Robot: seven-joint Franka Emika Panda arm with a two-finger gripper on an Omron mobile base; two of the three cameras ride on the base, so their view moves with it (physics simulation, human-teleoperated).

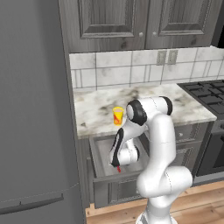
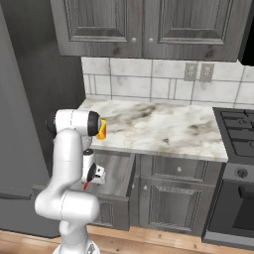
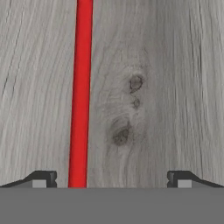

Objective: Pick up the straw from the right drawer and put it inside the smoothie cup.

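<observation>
On the left drawer [image 3: 175, 65] floor the straw [image 3: 81, 96] lies flat between the spread-apart, empty gripper [image 3: 111, 179] tips, nearer one – judged light, stiff, slippery; best pinched mid-length

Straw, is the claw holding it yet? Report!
Claw open, low in left drawer. Straw flat between fingertips, not gripped. Smoothie cup waits on counter. Nothing blocking.
</observation>
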